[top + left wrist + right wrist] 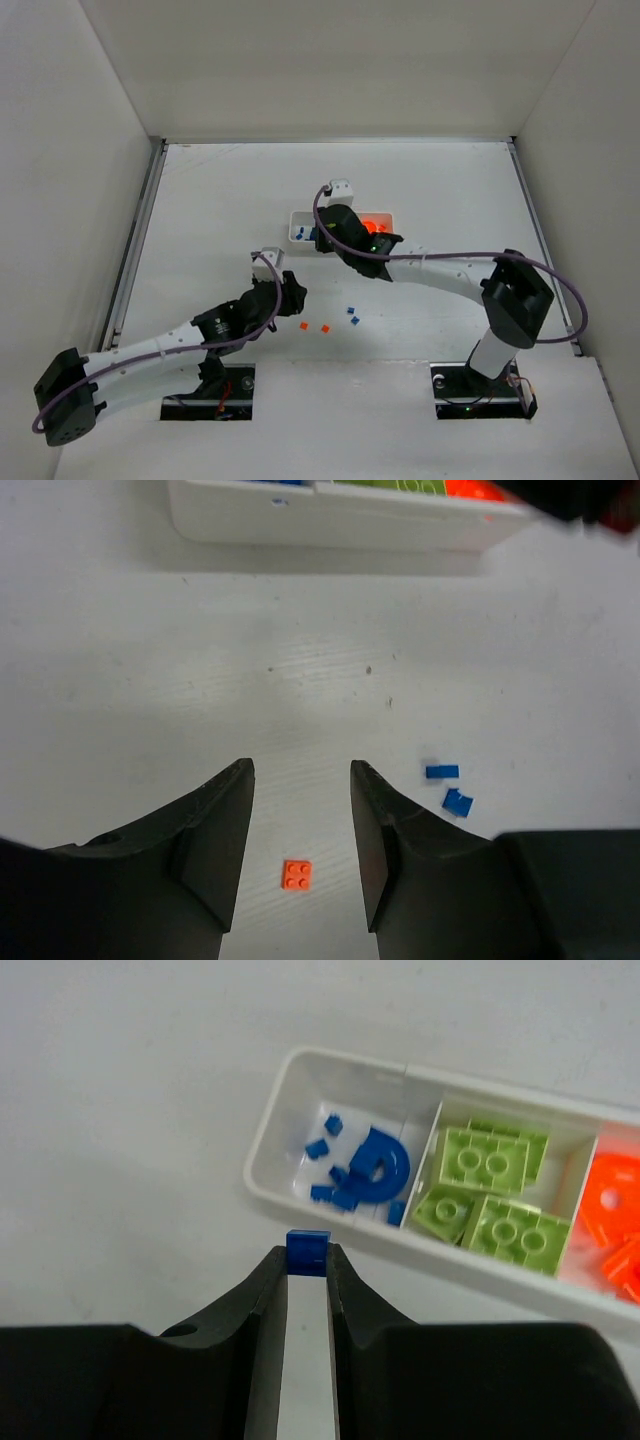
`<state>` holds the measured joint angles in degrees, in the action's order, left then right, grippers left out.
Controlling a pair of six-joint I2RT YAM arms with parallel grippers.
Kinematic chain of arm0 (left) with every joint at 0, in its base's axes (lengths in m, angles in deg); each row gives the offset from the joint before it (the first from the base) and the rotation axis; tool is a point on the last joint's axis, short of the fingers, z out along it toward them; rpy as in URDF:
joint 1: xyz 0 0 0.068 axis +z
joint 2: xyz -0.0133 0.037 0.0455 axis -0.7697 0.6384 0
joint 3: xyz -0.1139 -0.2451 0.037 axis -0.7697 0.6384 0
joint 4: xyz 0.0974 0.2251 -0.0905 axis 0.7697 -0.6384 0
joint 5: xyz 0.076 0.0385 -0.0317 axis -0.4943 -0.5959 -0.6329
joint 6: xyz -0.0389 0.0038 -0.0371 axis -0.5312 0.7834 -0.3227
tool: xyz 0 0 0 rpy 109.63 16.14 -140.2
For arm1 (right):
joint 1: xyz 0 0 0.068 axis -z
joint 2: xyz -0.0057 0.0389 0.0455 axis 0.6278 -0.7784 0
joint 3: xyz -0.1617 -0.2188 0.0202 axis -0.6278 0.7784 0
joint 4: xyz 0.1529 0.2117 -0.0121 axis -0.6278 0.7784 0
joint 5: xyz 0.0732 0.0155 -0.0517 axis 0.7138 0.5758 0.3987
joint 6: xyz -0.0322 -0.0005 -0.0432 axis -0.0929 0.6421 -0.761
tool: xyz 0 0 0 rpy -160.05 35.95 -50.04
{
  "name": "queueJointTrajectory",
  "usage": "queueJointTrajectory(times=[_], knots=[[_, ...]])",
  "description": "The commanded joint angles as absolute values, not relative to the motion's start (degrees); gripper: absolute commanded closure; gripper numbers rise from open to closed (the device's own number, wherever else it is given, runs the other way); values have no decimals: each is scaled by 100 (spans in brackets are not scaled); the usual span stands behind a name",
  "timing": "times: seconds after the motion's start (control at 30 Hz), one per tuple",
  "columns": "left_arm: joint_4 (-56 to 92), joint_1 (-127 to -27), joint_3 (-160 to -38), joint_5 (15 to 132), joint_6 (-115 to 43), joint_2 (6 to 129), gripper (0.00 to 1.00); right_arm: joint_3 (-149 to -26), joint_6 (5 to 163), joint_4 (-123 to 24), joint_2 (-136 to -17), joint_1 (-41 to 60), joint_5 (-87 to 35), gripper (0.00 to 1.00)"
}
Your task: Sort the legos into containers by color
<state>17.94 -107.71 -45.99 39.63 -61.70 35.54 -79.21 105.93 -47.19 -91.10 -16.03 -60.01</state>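
Right pincer point(305, 1263): narrow, clamped on a small blue lego point(307, 1250) at its tips. Left pincer point(301, 780): wide, empty. White tray point(268, 1150) just ahead of the right pincer, long axis crosswise, blue compartment nearest. Orange lego point(296, 874) flat on the worktop point(150, 680) between the left fingers; two blue pieces point(441, 771) to their right.

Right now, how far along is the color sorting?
Done: the tray already holds blue bits, green bricks and orange bits, each in its own compartment. In hand: the right gripper pinches a blue piece at the tray's blue end; the left gripper hangs open over an orange piece. Left: that one, a second orange piece and two loose blue pieces on the table.
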Motion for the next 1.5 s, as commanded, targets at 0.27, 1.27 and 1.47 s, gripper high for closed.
queueJointTrajectory(times=[0.27,1.27,1.47], knots=[[2729,-12032,-4878,3610,-6250,4835,59,-8841,10303,-5106,-10038,-993,-5203,69],[3134,-12789,-6750,2810,-6276,8158,61,-6038,10673,-5932,-7402,-660,-5150,48],[3125,-12692,-6873,2801,-6303,8475,65,-5572,10743,-6002,-7006,-624,-5115,48]])
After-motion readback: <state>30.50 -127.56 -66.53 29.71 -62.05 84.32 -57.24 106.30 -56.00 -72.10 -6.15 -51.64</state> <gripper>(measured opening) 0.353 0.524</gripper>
